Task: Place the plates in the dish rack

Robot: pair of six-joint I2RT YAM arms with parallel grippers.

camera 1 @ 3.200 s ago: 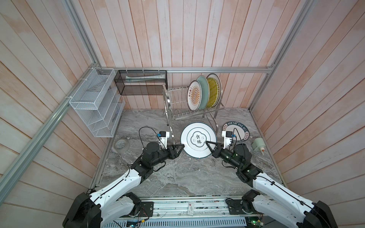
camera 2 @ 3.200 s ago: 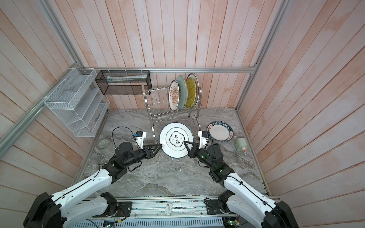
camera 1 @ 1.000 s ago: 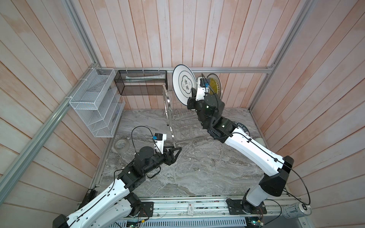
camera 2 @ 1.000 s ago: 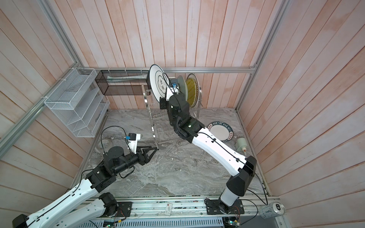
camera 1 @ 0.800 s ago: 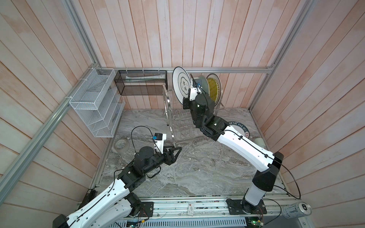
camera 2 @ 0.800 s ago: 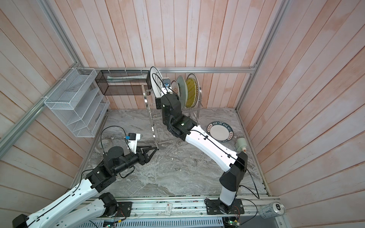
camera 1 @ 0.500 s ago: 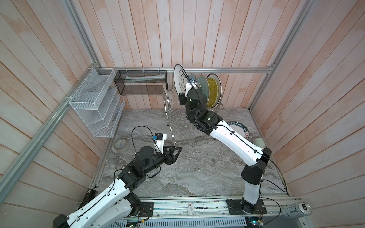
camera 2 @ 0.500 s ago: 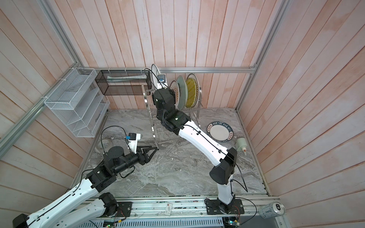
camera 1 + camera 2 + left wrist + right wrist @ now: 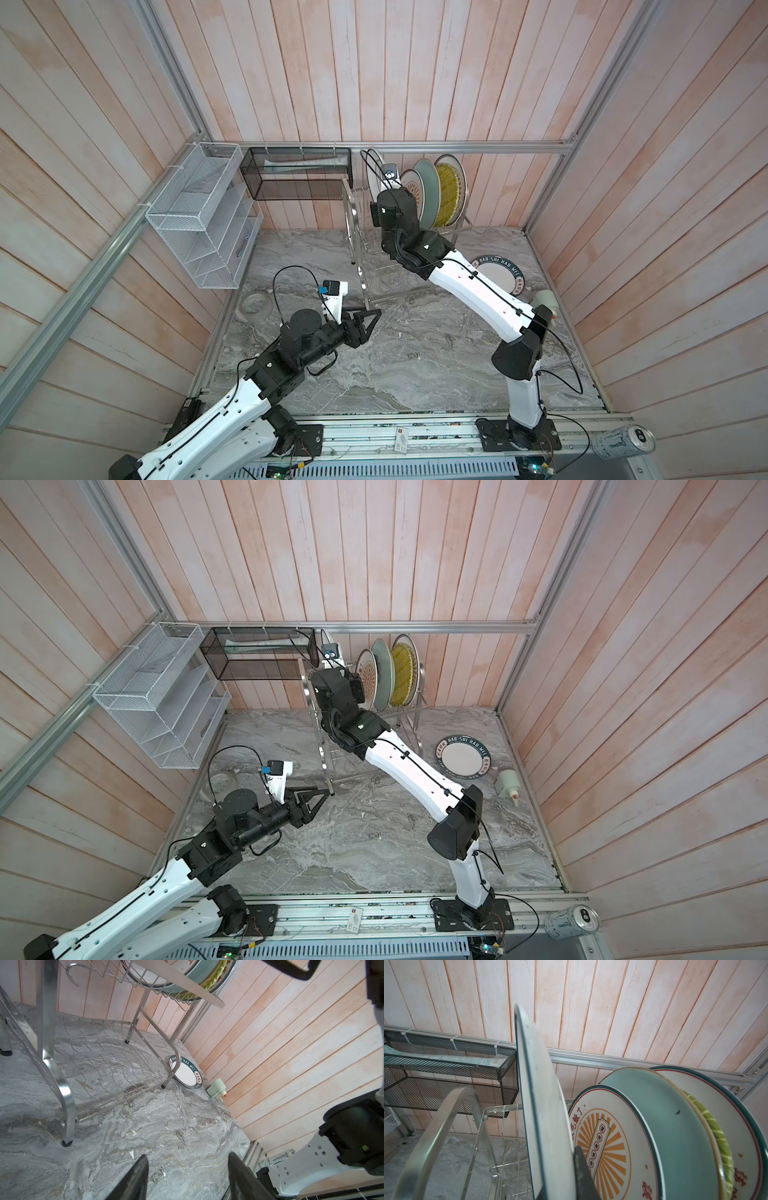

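Tabletop seen from my remote desk: nearest the base, my left gripper [image 9: 188, 1155] hung empty over the marble table [image 9: 415, 361], jaws apart, just short of the dish rack [image 9: 351, 216]. Beyond it, the lettered plate [image 9: 498, 272] lay flat on the table to the right of the rack, not yet loaded. At the top tier my right gripper [image 9: 566, 1165] was clamped on the white plate [image 9: 542, 1095], held on edge just left of the sunburst plate [image 9: 608, 1142]. By my reckoning, the next move was to lower it between free prongs, then let go. The rack's arched frame and the black mesh basket [image 9: 297, 178] crowded that side.
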